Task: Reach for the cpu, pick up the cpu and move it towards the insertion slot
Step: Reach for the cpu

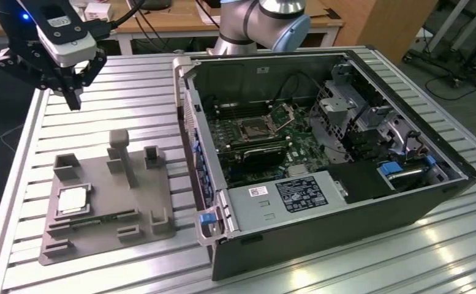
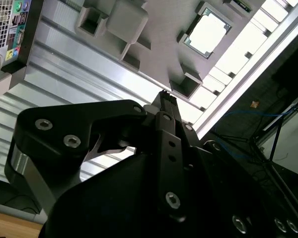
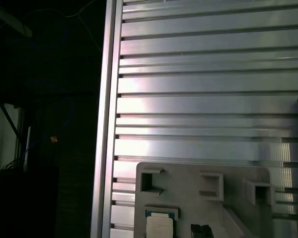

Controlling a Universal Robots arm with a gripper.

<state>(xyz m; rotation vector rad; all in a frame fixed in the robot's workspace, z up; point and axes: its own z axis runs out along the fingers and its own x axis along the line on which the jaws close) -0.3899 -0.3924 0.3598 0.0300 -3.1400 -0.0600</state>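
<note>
The tool (image 1: 74,101) hangs above the slatted worktop (image 1: 132,104) at the exterior view's far left, well apart from the parts; its dark fingers look drawn together on nothing; the cpu (image 1: 73,200) lies flat in a recess of the grey fixture plate (image 1: 111,202); in the first wrist view the cpu (image 3: 159,227) is cut off at the frame's edge; the insertion slot (image 1: 254,128) sits inside the open computer case (image 1: 336,226), lid tilted up, its centre too dark to make out.

The arm (image 1: 262,24) stands at the far side. Its gripper (image 1: 74,101) hangs at the exterior view's far left, pointing down, fingers (image 2: 167,113) pressed together with nothing between them.
</note>
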